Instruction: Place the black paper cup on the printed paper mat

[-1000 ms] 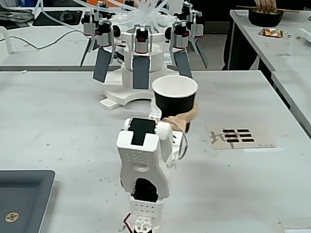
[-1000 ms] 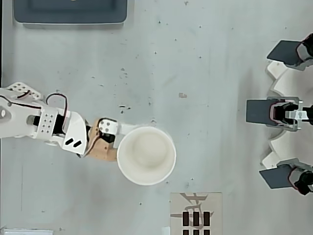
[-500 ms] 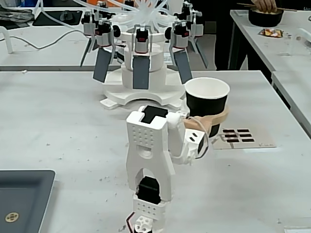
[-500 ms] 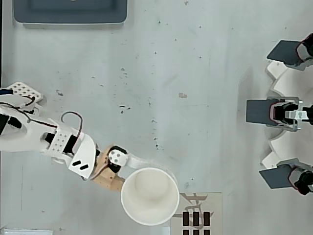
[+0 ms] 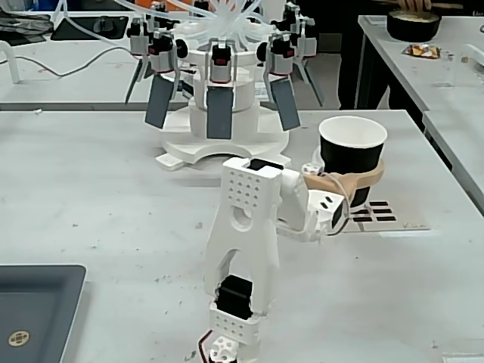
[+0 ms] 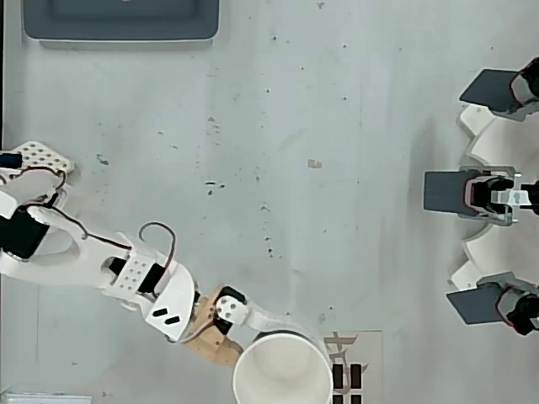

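Observation:
The black paper cup with a white inside is held upright, lifted off the table. My gripper is shut on it, a tan finger wrapped round its waist. In the fixed view the cup hangs over the left part of the printed paper mat. From overhead the cup sits at the bottom edge, covering the left side of the printed paper mat, and part of the cup is cut off by the frame. My gripper reaches it from the left.
A white multi-arm stand with grey paddles occupies the back of the table, seen at the right edge overhead. A dark grey tray lies at the front left, at the top overhead. A black bowl rests on another table.
My arm has swung the cup to the right in the fixed view, downward in the overhead view. The cup went from beside the stand to over the mat's left part.

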